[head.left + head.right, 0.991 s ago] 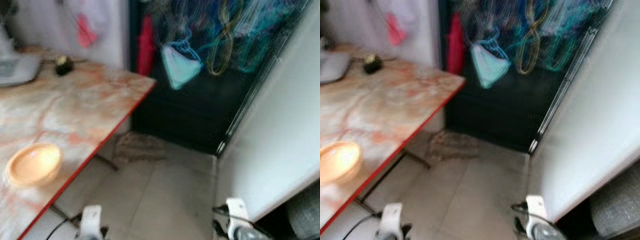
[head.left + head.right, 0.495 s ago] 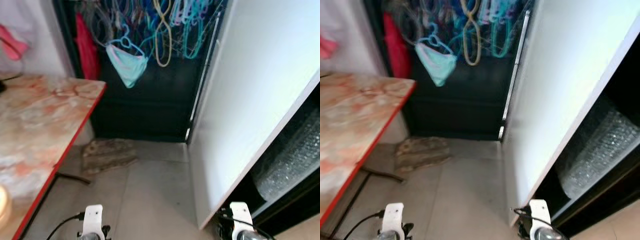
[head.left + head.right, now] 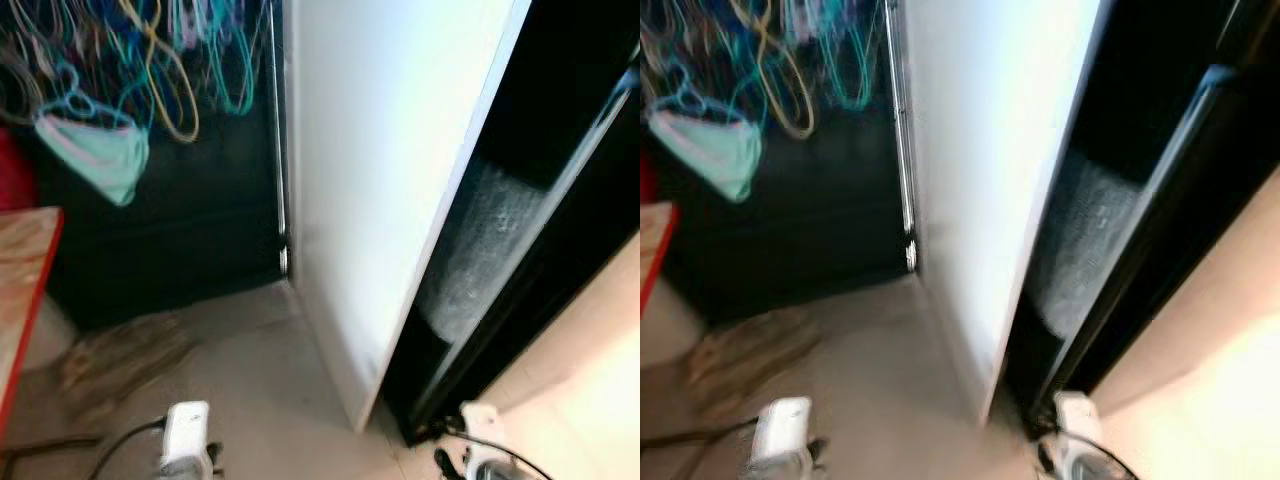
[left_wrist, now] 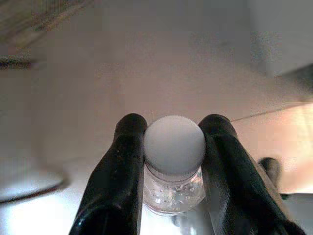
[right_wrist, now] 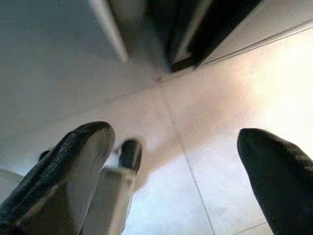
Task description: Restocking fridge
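Clamping a white-capped bottle [image 4: 173, 166] by its neck, left jaws [image 4: 172, 147]; right jaws [image 5: 181, 161] spread apart.

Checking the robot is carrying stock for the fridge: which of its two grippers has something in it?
The left gripper: its fingers clamp a small clear bottle just under its white cap. The right gripper hangs spread wide over the floor tiles, empty.

- A clear plastic bottle [image 4: 173, 169] with a white cap is clamped upright between the left gripper [image 4: 173, 147] fingers.
- A white panel is seen standing on the floor, a dark gap beside it.
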Available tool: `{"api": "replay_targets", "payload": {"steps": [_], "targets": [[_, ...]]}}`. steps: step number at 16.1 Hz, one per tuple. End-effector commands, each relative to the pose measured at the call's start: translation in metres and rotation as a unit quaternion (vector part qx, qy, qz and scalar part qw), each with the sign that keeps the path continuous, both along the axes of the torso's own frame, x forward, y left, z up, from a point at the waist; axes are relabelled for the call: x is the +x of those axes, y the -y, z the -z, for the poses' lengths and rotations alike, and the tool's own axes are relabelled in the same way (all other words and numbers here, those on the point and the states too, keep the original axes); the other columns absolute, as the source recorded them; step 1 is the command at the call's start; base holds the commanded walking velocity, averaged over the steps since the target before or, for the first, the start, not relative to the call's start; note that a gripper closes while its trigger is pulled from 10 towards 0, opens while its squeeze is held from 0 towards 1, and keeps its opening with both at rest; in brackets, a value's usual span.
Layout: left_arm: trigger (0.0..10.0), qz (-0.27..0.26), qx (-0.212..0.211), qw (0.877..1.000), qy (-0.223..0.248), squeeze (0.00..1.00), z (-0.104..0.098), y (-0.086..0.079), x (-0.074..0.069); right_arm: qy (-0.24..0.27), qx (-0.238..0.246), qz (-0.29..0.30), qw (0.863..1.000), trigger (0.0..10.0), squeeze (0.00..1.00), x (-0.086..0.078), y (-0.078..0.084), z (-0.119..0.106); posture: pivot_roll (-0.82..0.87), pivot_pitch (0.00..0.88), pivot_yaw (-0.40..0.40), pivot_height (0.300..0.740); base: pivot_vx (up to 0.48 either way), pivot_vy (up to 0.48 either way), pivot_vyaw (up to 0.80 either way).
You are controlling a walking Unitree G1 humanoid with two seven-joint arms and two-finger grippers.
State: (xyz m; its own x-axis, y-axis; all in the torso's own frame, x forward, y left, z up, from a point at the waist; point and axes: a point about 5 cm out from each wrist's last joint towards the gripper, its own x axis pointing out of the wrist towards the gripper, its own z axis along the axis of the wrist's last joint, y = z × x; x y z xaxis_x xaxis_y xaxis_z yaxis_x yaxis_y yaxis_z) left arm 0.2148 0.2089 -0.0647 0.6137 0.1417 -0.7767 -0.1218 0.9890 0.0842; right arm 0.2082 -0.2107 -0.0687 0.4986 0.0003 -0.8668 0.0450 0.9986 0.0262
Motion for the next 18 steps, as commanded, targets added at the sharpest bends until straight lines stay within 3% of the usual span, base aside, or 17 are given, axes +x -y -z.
{"api": "replay_targets", "payload": {"steps": [1, 18], "targets": [[10.0, 0.001, 0.013, 1.000, -0.020, 0.00, 0.0047, -0.0081, -0.0107, 0.000, 0.008, 0.002, 1.000, 10.0, 0.00, -0.0001, -0.0054, 0.0011, 0.15, 0.000, -0.035, 0.740, 0.000, 0.000, -0.78], [10.0, 0.009, 0.018, 1.000, -0.015, 0.00, 0.0039, -0.0075, -0.0094, -0.001, 0.008, 0.006, 1.000, 10.0, 0.00, -0.0005, -0.0047, 0.0012, 0.16, 0.000, -0.033, 0.740, 0.000, 0.000, -0.78]]}}
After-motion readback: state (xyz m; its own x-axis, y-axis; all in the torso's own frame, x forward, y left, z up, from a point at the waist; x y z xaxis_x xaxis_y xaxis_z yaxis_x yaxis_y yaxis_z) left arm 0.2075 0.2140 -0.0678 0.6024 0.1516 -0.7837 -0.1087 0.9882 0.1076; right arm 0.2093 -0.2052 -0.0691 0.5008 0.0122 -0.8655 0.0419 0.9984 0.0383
